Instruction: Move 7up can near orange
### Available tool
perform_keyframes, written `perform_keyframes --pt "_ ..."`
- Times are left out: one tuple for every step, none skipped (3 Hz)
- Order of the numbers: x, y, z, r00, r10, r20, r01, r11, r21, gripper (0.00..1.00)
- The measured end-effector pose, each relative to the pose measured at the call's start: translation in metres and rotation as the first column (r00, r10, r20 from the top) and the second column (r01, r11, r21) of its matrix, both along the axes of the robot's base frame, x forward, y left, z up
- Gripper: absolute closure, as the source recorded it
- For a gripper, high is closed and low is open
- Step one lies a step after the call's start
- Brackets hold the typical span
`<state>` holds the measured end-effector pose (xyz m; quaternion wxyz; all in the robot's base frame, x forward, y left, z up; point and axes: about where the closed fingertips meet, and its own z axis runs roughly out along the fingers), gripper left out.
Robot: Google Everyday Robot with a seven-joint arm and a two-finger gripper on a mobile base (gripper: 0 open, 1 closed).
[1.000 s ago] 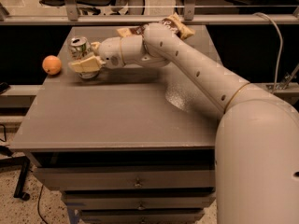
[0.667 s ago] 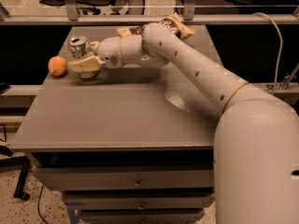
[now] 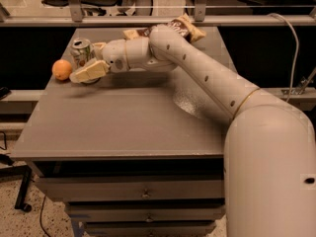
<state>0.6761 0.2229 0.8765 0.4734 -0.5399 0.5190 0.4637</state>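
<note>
gripper: yours, open at the 7up can, at the table far-left corner;
7up can: upright, silver top showing;
orange: just left of it

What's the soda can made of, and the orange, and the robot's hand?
The 7up can looks like thin metal, going by its shiny silver top. The orange seems real fruit, with dull matte skin. The gripper, at the can, far left on the table, is probably hard plastic: a smooth cream shell.
</note>
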Motion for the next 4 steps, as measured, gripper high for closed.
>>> perform_keyframes --pt "-0.001 -0.004 -0.002 1.0 -0.005 -0.002 0.005 1.0 -0.001 0.0" --pt "-0.005 -0.035 0.004 0.9992 -0.039 0.012 0.039 0.999 -0.01 0.0" --pt "-0.013 -0.096 0.02 0.9931 -0.109 0.044 0.109 0.994 -0.017 0.0" --pt "-0.012 -0.115 0.021 0.9897 -0.135 0.048 0.136 0.99 -0.018 0.0"
